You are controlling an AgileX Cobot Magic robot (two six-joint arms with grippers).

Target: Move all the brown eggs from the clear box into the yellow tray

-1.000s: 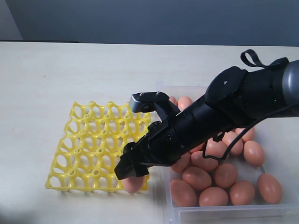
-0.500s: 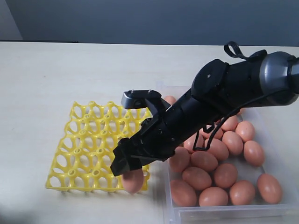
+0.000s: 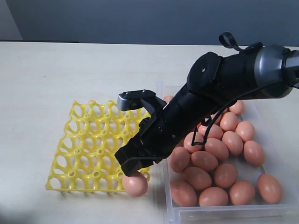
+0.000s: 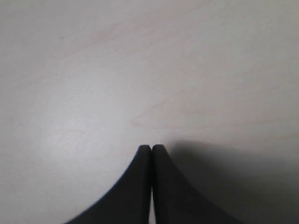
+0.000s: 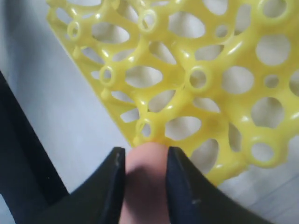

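Narrowing the jaws since a second ago. Pinching one egg [image 3: 136, 185] at the yellow tray [image 3: 74, 135] corner nearest the clear box [image 3: 169, 212], right gripper [image 5: 145, 153] pads touching both flanks; seating in a cup not determinable. Lying directly between the fingertips, long axis running along them, nearer the right arm. Holding left gripper [image 4: 152, 148] pinched together, empty, over bare table [image 3: 56, 70]. Counting one tray, one box, about fifteen brown eggs [image 3: 204, 160] showing inside, more possibly hiding behind the arm.

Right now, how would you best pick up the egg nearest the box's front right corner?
Probably from above, pinching the egg across its short waist: it lies on its side at the pile's edge, and the clear box wall blocks a sideways approach.
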